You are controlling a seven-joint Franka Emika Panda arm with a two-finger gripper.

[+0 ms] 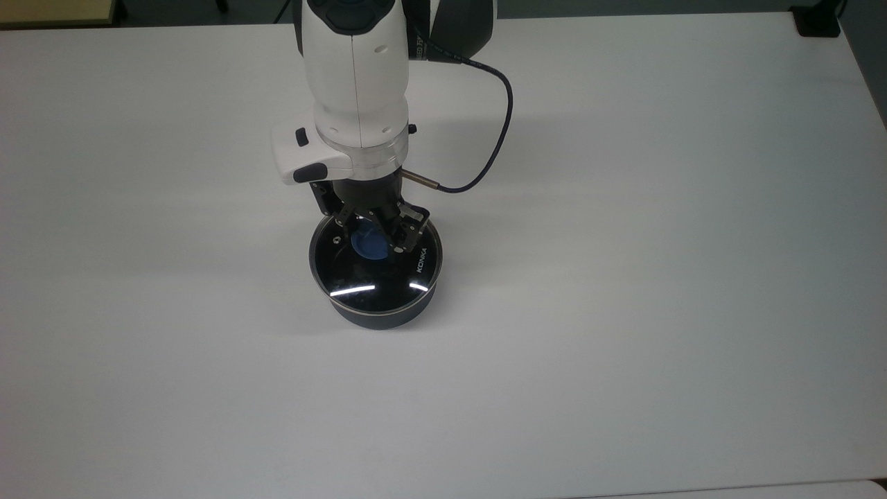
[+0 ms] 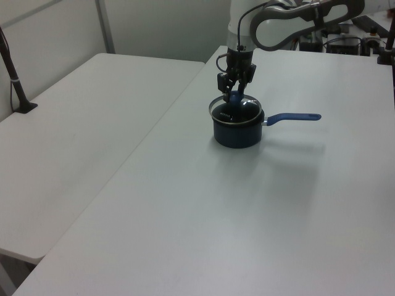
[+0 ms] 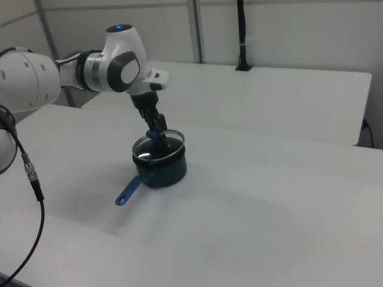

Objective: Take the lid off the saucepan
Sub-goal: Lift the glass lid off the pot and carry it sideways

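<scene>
Saucepan (image 2: 236, 132) mid-bench (image 2: 203, 209), handle pointing to left view's right, long axis level; inside hidden under lid (image 1: 374, 260). Lid lifted just above rim, slightly tilted. End effector (image 1: 374, 239) pinching lid's blue knob (image 1: 368, 244)

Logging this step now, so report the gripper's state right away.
Gripper: shut on the blue knob of the lid, which sits raised and tilted above the saucepan in the left view.
</scene>
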